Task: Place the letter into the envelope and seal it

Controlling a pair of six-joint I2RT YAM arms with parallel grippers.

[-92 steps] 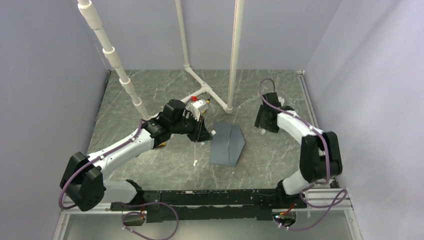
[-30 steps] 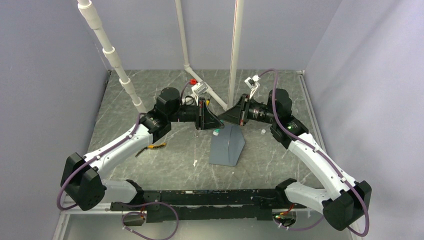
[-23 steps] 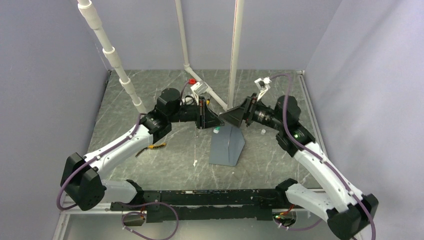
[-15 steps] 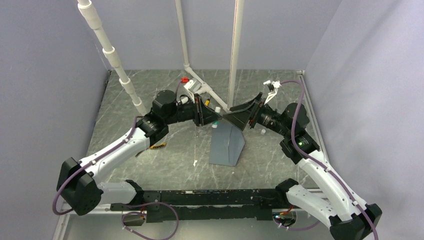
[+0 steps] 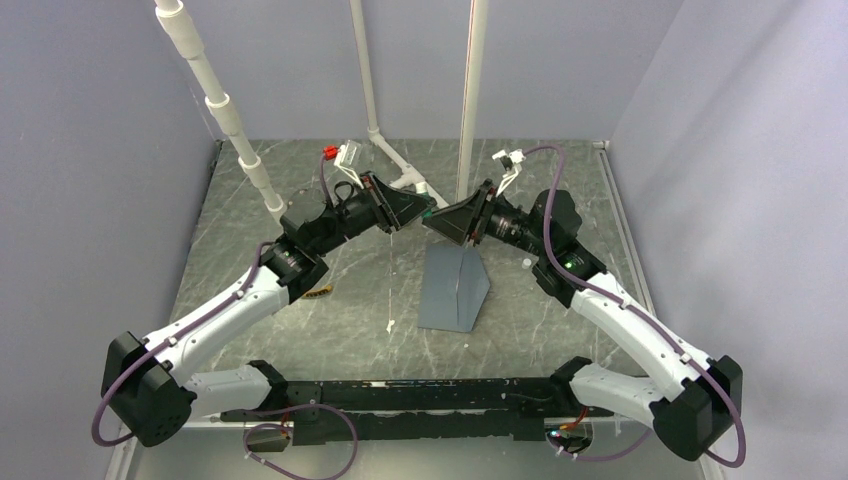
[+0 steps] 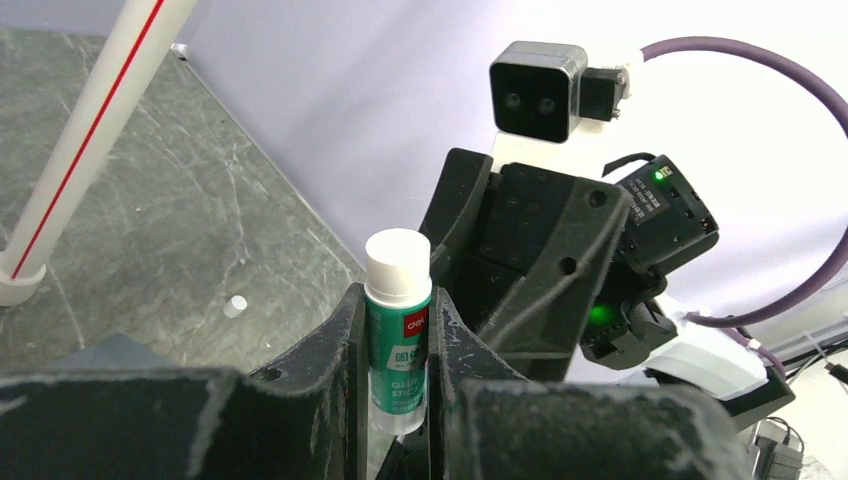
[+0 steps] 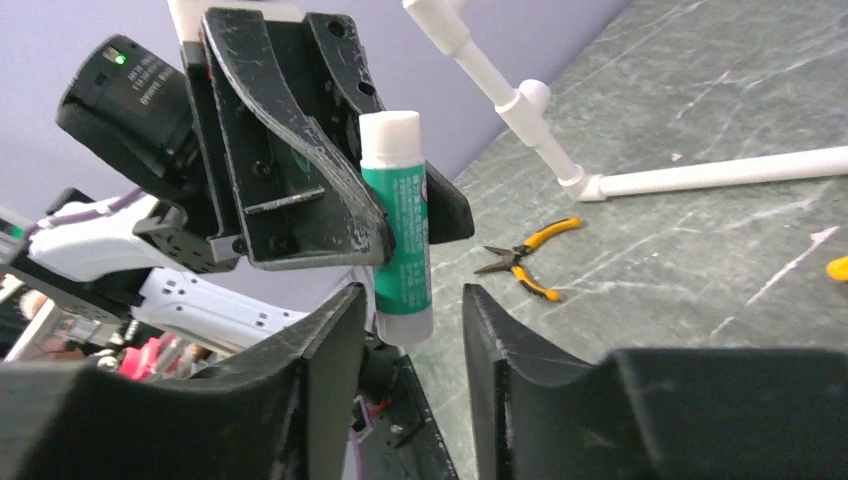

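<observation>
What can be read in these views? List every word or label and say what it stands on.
"deli": on the green label of the glue stick, left wrist view.
"GLUE STICK": lower on the same label.
The label's other print, in either wrist view: too small to read.
The sticker on the right arm's wrist housing: too small to read.

green glue stick (image 6: 398, 330) label, "deli" brand, "GLUE STICK" beneath it

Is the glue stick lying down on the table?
No, the glue stick is pinched between the fingers of the left end effector, up in the air above the table.
</observation>
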